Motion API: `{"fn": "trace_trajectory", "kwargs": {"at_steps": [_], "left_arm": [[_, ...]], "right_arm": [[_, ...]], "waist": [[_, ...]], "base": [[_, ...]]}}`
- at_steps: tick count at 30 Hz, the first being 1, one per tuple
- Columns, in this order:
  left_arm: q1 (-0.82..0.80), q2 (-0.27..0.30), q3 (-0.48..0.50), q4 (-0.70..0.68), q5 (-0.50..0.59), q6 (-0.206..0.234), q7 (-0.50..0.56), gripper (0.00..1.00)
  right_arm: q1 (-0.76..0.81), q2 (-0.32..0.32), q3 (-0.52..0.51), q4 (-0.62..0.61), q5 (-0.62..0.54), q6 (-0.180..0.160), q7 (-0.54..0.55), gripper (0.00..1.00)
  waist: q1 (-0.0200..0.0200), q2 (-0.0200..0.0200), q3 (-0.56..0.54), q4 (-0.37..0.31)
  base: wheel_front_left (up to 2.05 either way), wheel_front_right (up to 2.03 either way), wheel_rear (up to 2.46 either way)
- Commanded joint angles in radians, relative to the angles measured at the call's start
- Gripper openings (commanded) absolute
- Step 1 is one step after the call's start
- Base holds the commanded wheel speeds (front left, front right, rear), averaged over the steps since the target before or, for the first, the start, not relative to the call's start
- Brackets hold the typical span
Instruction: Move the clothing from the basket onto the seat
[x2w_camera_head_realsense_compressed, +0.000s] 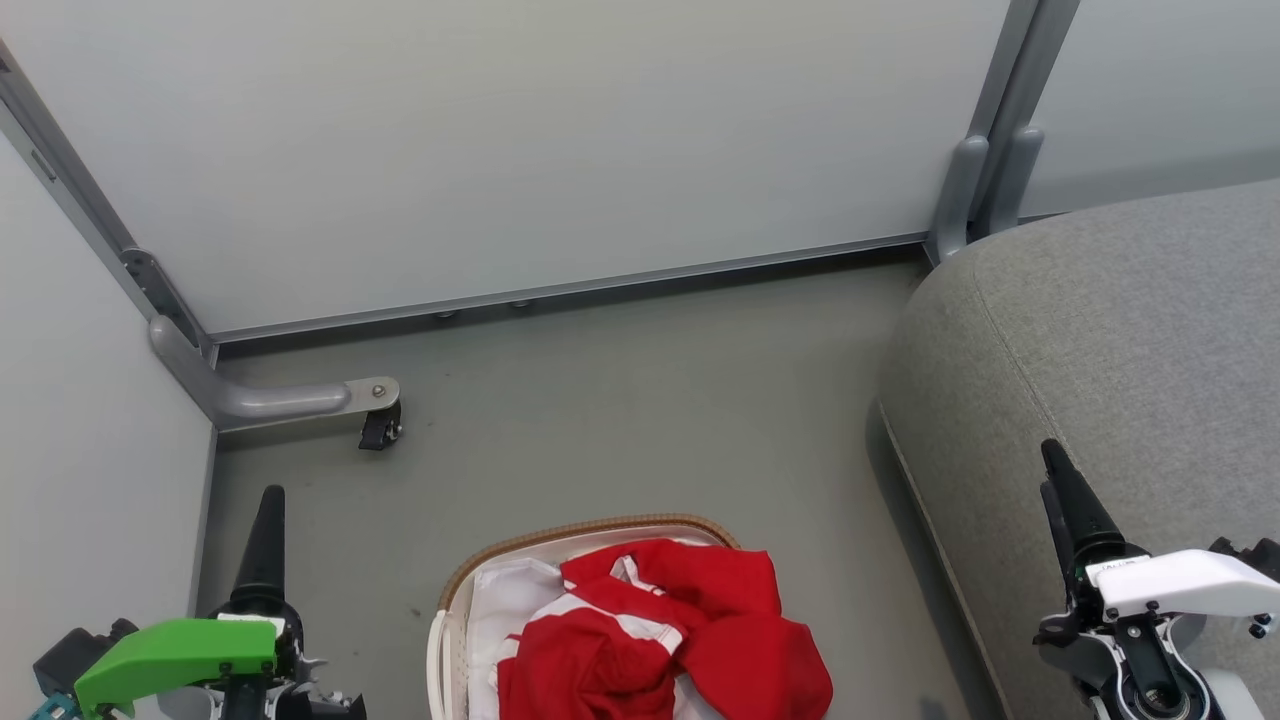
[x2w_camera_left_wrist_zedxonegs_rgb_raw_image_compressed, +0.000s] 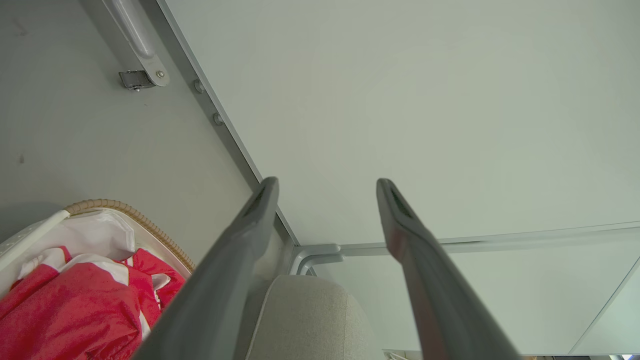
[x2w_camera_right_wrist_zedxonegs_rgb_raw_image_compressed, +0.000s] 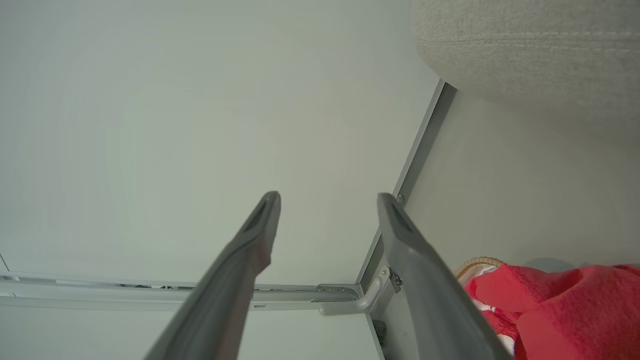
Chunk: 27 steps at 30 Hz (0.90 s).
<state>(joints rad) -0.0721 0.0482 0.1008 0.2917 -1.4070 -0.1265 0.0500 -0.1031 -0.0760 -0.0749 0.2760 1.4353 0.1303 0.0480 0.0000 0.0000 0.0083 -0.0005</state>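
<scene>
The red clothing (x2w_camera_head_realsense_compressed: 680, 640) with white stripes lies heaped in the basket (x2w_camera_head_realsense_compressed: 590, 527), a white basket with a brown woven rim, at the bottom centre of the head view. The grey seat (x2w_camera_head_realsense_compressed: 1130, 340) fills the right side. My left gripper (x2w_camera_head_realsense_compressed: 268, 520) hovers left of the basket and my right gripper (x2w_camera_head_realsense_compressed: 1065, 480) hangs over the seat's front edge. Both are open and hold nothing. In the left wrist view, the left gripper (x2w_camera_left_wrist_zedxonegs_rgb_raw_image_compressed: 327, 187) points at the wall, with clothing (x2w_camera_left_wrist_zedxonegs_rgb_raw_image_compressed: 70, 300) at lower left. Along the right gripper (x2w_camera_right_wrist_zedxonegs_rgb_raw_image_compressed: 328, 200), the right wrist view has clothing (x2w_camera_right_wrist_zedxonegs_rgb_raw_image_compressed: 565, 310) at lower right.
Pale partition walls with grey metal frames close off the back and left. A partition foot with a black caster (x2w_camera_head_realsense_compressed: 380, 425) juts onto the grey floor (x2w_camera_head_realsense_compressed: 650, 400) beyond the basket. A second frame post (x2w_camera_head_realsense_compressed: 985, 180) stands at the seat's far corner.
</scene>
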Motion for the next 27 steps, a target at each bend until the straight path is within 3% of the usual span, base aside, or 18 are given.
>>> {"fn": "trace_trajectory", "kwargs": {"at_steps": [1,13,27], "left_arm": [[-0.029,0.012,-0.002,-0.019,0.064,-0.002,-0.013,1.00],[-0.033,0.029,-0.050,-0.006,0.337,0.016,-0.063,1.00],[-0.038,0.064,-0.126,0.010,0.558,0.055,-0.114,1.00]], "right_arm": [[-0.036,-0.013,0.008,-0.015,-0.055,0.000,-0.013,1.00],[-0.057,-0.031,0.058,0.008,-0.287,0.000,-0.063,1.00],[-0.083,-0.058,0.132,0.049,-0.517,0.000,-0.114,1.00]], "waist": [[0.0000,0.0000,0.001,0.000],[0.0000,0.0000,0.004,0.002],[0.0000,0.0000,0.008,0.000]], "base": [[0.00,0.00,0.00],[0.00,0.00,0.00],[0.00,0.00,0.00]]}}
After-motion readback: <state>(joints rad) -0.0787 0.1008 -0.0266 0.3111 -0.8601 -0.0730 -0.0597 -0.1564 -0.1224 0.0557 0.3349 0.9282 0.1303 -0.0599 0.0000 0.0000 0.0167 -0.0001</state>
